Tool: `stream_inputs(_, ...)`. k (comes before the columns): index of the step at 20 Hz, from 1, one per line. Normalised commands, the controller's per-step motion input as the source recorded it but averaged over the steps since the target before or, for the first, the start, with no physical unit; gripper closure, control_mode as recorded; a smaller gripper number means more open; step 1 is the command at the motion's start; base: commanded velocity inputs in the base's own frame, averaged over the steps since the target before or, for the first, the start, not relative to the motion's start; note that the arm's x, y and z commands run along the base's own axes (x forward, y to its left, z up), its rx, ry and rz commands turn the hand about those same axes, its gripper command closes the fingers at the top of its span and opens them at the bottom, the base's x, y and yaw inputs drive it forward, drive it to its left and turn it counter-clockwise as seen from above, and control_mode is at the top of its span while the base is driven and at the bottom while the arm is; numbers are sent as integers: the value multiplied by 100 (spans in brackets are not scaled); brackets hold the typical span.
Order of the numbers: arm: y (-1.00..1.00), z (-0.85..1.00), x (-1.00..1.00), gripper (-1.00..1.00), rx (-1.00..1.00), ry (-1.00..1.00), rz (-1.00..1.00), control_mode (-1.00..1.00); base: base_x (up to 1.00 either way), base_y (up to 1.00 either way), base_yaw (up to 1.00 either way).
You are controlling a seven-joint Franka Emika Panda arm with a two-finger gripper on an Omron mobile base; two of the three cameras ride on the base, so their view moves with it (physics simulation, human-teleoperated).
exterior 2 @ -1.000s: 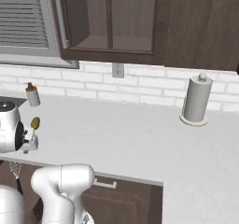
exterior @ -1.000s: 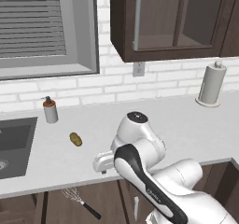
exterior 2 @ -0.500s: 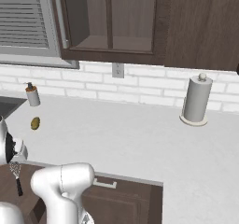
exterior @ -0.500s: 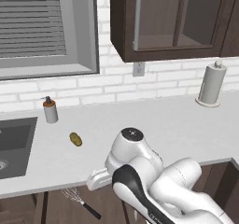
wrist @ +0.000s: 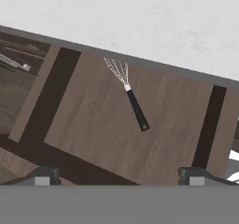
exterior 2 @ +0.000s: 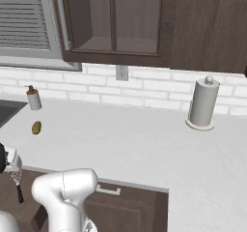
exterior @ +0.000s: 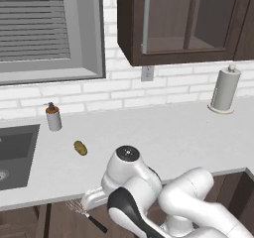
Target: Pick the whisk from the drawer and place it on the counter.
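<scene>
claw: the arm's two-finger claw (wrist: 119,176) hangs wide open above the drawer, gripping nothing.
whisk: small silver-wire, black-handled whisk (wrist: 128,94) lies flat in the dark brown wooden drawer (wrist: 88,139), below the light grey stone worktop (exterior: 163,138).

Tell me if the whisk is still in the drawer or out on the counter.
In the drawer. The whisk lies flat on the drawer bottom, wire head toward the counter edge; the open gripper hovers above it.
</scene>
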Motion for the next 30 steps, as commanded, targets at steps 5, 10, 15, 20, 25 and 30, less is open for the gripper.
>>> stream_inputs(5,0,-14,0,-100,0,0,-20,-100,0,0,0)
stream_inputs(10,0,-27,1,-100,0,0,-6,-100,0,0,0)
stream_inputs(15,1,-41,10,-100,0,4,0,-100,0,0,0)
stream_inputs(20,14,-42,11,-100,0,2,0,-100,0,0,0)
stream_inputs(25,26,-23,15,-100,-2,0,0,-100,0,0,0)
stream_inputs(30,25,-17,27,-100,-3,2,0,-100,0,0,0)
